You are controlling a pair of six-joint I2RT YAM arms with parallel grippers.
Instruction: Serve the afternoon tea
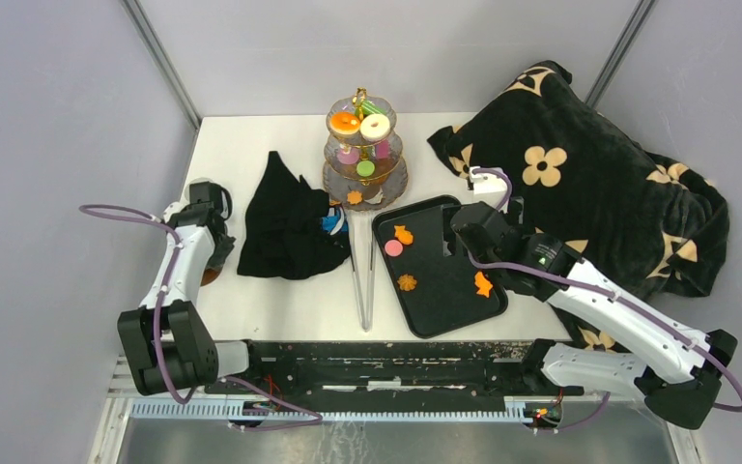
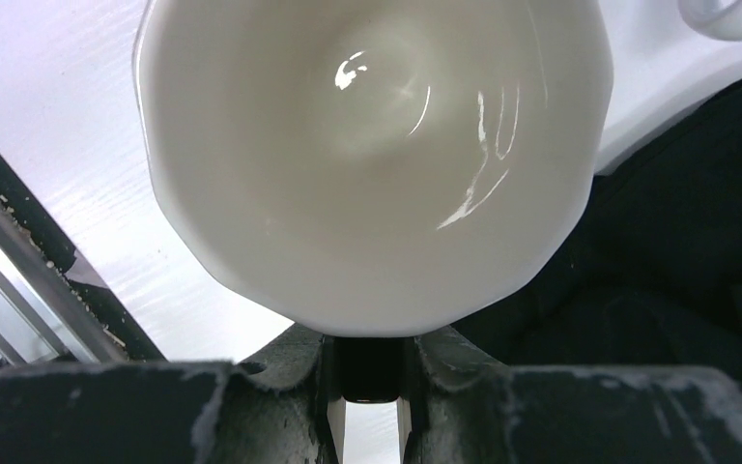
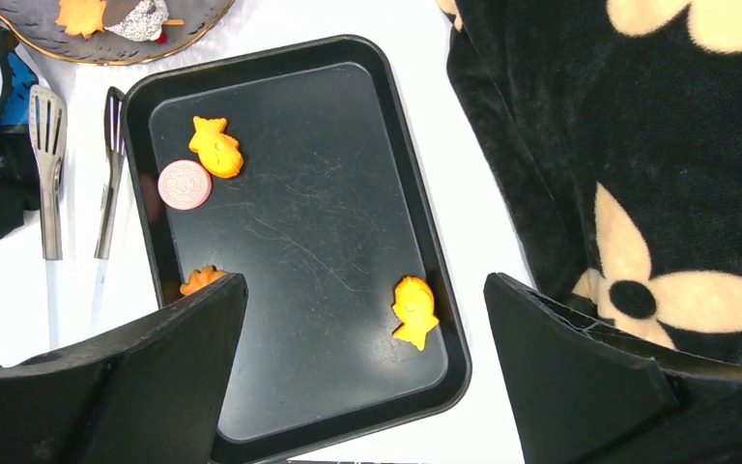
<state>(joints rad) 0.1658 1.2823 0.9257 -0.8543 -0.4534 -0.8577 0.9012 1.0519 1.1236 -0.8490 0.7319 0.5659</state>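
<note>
A white surface point(image 1: 251, 140) is enclosed by grey walls point(image 1: 58, 145). At 9 o'clock a cup point(image 2: 367, 155) is clamped by the left end effector point(image 2: 371, 365); the right end effector point(image 3: 357, 290) is spread wide.

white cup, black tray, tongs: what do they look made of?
The white cup looks like glazed ceramic: glossy, sharp highlights; hard plastic is possible. The black tray looks like dark-coated metal, dull with fine scratches. The tongs look like bare metal, silvery with slotted ends.

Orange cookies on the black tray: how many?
3 orange cookies: one beside the pink disc, one partly behind a pincer finger, one by the black tray's right rim.
</note>
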